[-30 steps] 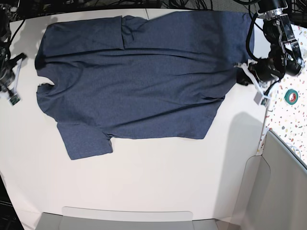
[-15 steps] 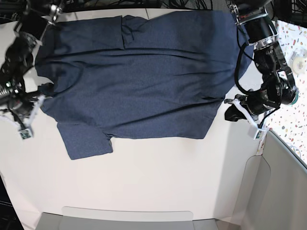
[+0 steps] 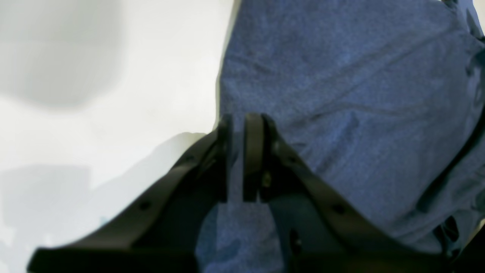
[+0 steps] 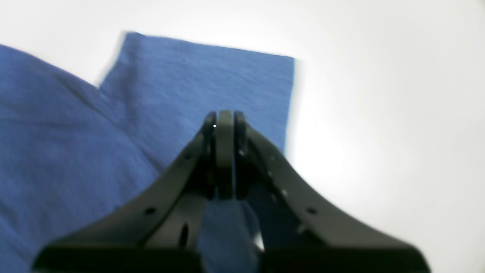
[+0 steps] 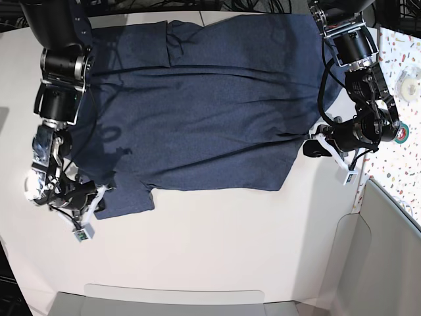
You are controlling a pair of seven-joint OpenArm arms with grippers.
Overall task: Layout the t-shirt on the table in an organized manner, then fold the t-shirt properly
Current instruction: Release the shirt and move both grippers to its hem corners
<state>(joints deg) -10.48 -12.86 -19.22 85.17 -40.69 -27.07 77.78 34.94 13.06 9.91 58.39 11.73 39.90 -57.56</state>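
The navy t-shirt (image 5: 197, 112) lies spread flat on the white table (image 5: 217, 243), collar to the left and hem to the right. My left gripper (image 5: 310, 147) hovers at the hem's lower right edge. In the left wrist view its fingers (image 3: 254, 151) stand a narrow gap apart over the t-shirt (image 3: 341, 94), so the left gripper (image 3: 238, 121) is open. My right gripper (image 5: 105, 191) is at the lower sleeve (image 5: 125, 197). In the right wrist view the right gripper (image 4: 224, 115) is shut and empty above that sleeve (image 4: 212, 76).
A speckled strip (image 5: 408, 59) runs along the right edge, with a green tape roll (image 5: 401, 133) and a white roll (image 5: 409, 84) on it. Grey panels stand at the bottom (image 5: 177, 299) and the lower right (image 5: 388, 250). Cables lie behind the table.
The right arm has swung from the collar side down to the lower sleeve. The left arm has edged a little lower along the hem. The t-shirt has not moved.
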